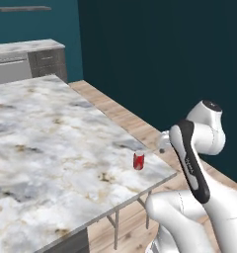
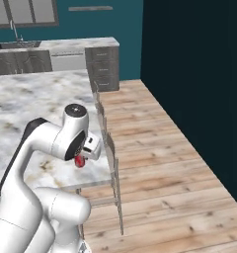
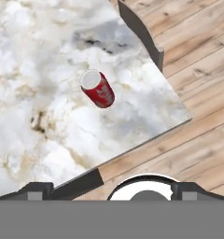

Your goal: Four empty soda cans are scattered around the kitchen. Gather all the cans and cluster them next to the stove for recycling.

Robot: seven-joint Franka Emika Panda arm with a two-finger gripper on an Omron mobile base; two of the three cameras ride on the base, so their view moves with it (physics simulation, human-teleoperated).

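Soda can [image 3: 98, 88] upright near marble counter [image 3: 34, 70] corner, label unreadable

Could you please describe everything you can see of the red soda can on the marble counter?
The soda can is a small red cylinder with a silver top and pale markings on its side. It looks metallic and undented. It stands upright on the white and grey marble counter, close to the counter's corner by the wooden floor, with nothing else touching it. The open end effector is above it and apart from it, not gripping. In the right base view the arm hides the top of the can.
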